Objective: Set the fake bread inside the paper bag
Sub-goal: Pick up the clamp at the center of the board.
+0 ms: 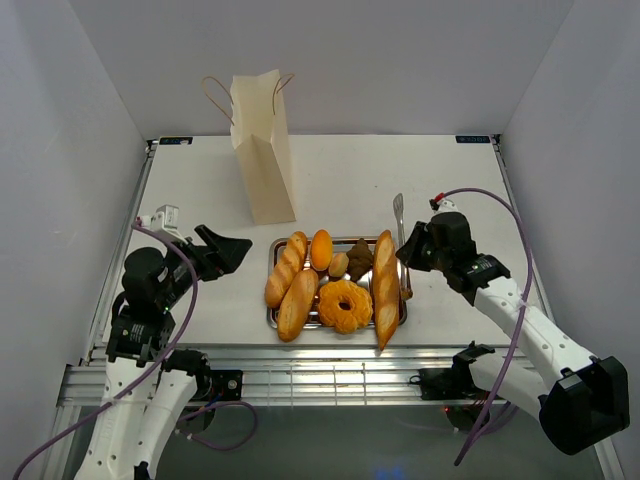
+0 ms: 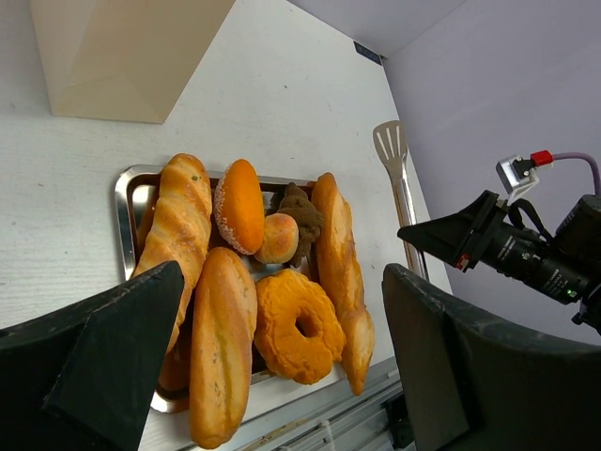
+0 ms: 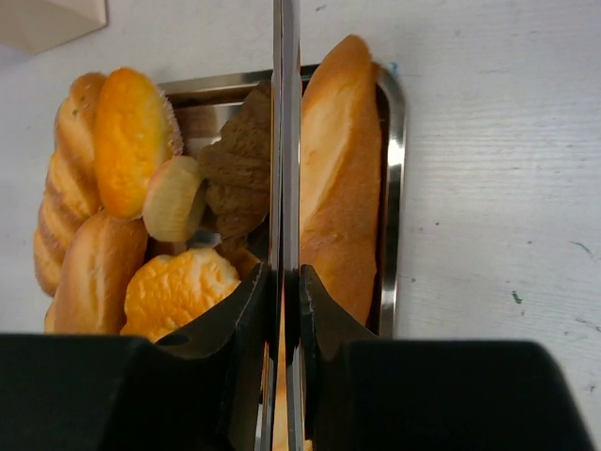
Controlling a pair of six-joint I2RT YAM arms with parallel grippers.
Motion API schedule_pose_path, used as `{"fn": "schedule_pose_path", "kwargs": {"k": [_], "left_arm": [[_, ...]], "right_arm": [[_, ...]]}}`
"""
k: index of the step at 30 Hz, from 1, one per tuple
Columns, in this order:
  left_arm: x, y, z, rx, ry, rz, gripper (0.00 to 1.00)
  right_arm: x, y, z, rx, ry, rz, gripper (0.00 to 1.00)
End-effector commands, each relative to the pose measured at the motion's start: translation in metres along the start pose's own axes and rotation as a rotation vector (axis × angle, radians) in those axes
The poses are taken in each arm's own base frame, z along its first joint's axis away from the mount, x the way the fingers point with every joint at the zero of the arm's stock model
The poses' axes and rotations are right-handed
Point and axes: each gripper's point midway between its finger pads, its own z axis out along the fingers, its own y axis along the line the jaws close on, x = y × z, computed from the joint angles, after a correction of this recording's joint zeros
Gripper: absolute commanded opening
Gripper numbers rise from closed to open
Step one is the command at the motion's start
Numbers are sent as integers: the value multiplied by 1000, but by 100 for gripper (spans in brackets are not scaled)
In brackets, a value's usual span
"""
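Toy bread (image 2: 225, 310) is lying heaped on a steel tray (image 2: 127, 202), a paper bag (image 2: 122, 56) standing beyond, tongs (image 2: 394, 160) running alongside.

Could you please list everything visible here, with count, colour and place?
paper bag: one, cream, upright beyond the tray
steel tray: one, silver, mid-table
long loaves: three, golden, two at tray's left, one along its right
oval roll: one, orange, tray's far side
small roll: one, pale tan, tray's middle
pastry: one, dark brown, beside small roll
ring doughnut: one, orange, tray's near side
tongs: one, silver, right of tray
table: one, white
left gripper: one, black, open, left of tray
right gripper: one, black, shut on tongs
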Motion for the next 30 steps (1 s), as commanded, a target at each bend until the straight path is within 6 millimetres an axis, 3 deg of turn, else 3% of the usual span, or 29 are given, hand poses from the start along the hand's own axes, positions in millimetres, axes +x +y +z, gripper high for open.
{"fn": "schedule_pose_path", "kwargs": {"k": [1,7,20,25,26,30], "left_arm": [[-8,-8,-3,12,-11,9,97],[-14,-11,-3,12,-19,14,97],[-22,-11,-1,-12,-27,16,97],[-45,-17,1,-49,-50,74,97],[-48,-16,1,-60,-51,84,97],[-67,-19,9,-95,-55,123,97]], "right_arm": [[1,33,-12,-183,64,-34,11],[-6,62,-29,-337,71,-22,17],[-5,78,-41,-428,95,17,31],[7,84,-45,-475,154,35,35],[9,85,-46,-483,167,37,40],[17,85,-49,-497,209,36,41]]}}
